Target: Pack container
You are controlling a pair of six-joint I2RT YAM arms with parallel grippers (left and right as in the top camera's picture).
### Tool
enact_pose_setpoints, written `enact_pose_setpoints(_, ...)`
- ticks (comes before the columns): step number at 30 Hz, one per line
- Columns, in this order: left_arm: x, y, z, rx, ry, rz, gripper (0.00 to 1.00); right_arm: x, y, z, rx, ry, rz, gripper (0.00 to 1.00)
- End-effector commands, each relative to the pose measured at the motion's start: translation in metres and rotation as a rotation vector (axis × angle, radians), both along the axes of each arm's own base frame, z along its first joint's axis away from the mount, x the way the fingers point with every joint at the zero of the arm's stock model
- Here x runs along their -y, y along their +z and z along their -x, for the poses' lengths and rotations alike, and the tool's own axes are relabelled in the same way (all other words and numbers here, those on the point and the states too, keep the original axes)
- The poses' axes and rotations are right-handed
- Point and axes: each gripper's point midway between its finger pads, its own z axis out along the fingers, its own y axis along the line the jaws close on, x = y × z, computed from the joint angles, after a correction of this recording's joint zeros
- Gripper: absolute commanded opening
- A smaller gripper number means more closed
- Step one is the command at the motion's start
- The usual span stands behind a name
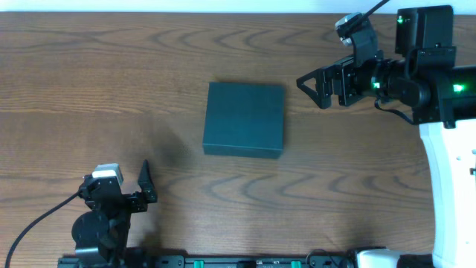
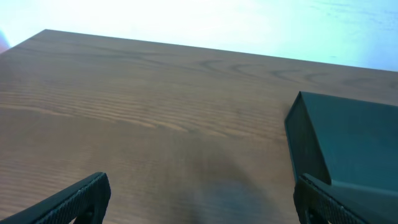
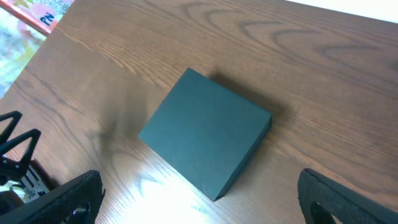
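The container (image 1: 245, 119) is a dark blue-black square box with its lid shut, lying flat at the middle of the table. It also shows in the left wrist view (image 2: 348, 140) at the right and in the right wrist view (image 3: 205, 140) at the centre. My left gripper (image 1: 146, 181) is open and empty near the front left edge, well short of the box; its fingers (image 2: 200, 198) frame bare table. My right gripper (image 1: 311, 83) is open and empty above the table, to the right of the box; its fingers (image 3: 202, 194) show at the bottom corners.
The wooden table (image 1: 111, 89) carries nothing but the box. A white robot base (image 1: 450, 193) stands at the right edge. Colourful packets (image 3: 46, 9) show past the table's edge in the right wrist view.
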Motion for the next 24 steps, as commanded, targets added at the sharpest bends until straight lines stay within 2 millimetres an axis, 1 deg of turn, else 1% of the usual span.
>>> enact_pose_setpoints(1,0.001,-0.008,-0.002,0.008,-0.004,0.020,0.95,-0.003,0.007,0.006,0.019,0.014,-0.006,0.99)
enact_pose_setpoints(8,0.008,-0.030,-0.009,0.002,-0.045,0.038,0.95,-0.003,0.007,0.006,0.019,0.014,-0.006,0.99)
enact_pose_setpoints(12,0.013,-0.049,-0.012,-0.027,-0.072,0.049,0.95,-0.003,0.007,0.006,0.019,0.014,-0.006,0.99)
enact_pose_setpoints(16,0.019,-0.061,-0.015,-0.031,-0.104,0.059,0.95,-0.003,0.007,0.006,0.019,0.015,-0.006,0.99)
enact_pose_setpoints(19,0.020,-0.062,-0.016,-0.030,-0.110,0.056,0.95,-0.003,0.007,0.006,0.019,0.014,-0.006,0.99)
enact_pose_setpoints(24,0.018,-0.063,-0.016,-0.030,-0.117,0.004,0.95,-0.003,0.007,0.006,0.019,0.014,-0.006,0.99)
